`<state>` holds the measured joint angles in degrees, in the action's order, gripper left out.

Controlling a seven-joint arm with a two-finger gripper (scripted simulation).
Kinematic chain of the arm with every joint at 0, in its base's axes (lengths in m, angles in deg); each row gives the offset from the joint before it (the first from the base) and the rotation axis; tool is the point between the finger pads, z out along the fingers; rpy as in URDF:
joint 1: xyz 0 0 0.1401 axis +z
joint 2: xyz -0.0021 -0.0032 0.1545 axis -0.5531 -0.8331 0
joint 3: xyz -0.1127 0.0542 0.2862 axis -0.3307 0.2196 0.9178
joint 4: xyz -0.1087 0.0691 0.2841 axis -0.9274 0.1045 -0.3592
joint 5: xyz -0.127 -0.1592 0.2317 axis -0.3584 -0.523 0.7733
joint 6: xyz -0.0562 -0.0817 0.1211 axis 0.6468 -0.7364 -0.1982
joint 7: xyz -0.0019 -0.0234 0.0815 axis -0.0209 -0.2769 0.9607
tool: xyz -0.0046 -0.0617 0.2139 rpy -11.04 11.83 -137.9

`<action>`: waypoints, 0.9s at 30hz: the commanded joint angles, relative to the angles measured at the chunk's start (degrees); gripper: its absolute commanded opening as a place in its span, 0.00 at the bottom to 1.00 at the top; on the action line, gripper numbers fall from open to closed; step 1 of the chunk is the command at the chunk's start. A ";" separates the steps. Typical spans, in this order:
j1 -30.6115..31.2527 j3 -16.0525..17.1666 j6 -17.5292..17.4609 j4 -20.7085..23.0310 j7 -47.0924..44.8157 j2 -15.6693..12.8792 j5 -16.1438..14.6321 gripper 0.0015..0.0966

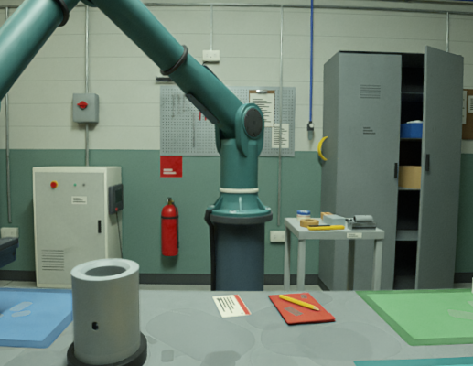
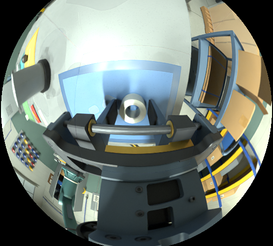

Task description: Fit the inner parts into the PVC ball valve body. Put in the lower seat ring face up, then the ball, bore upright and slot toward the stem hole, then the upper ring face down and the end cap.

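A pale grey ring-shaped part [image 2: 133,111] with a round bore lies on the blue mat [image 2: 119,85], and my gripper [image 2: 132,109] hangs open right above it with a finger on either side, holding nothing. The grey valve body [image 1: 105,307], an upright hollow cylinder on a black base with a small stem hole in its side, stands on the grey table to the right of the blue mat [image 1: 28,315]. In the wrist camera the body [image 2: 29,82] appears at the far left. The gripper itself is mostly out of the side camera's frame.
The table's left edge lies just beyond the blue mat, with blue shelving and cardboard boxes [image 2: 229,87] past it. A green mat [image 1: 426,313] covers the table's right end. A red pad with a yellow pencil [image 1: 300,306] and a card [image 1: 231,305] lie mid-table.
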<state>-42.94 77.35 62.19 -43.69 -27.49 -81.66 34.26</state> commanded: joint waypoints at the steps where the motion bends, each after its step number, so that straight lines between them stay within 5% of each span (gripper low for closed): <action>1: 0.02 -0.02 -0.16 0.14 0.03 -0.02 -0.04 0.67; 14: 0.11 -0.17 -0.67 0.21 0.13 -0.57 -0.17 0.65; 27: 0.11 -0.18 -0.69 0.19 0.13 -0.63 -0.17 0.20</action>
<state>-42.83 77.16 61.53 -43.53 -27.36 -82.33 34.10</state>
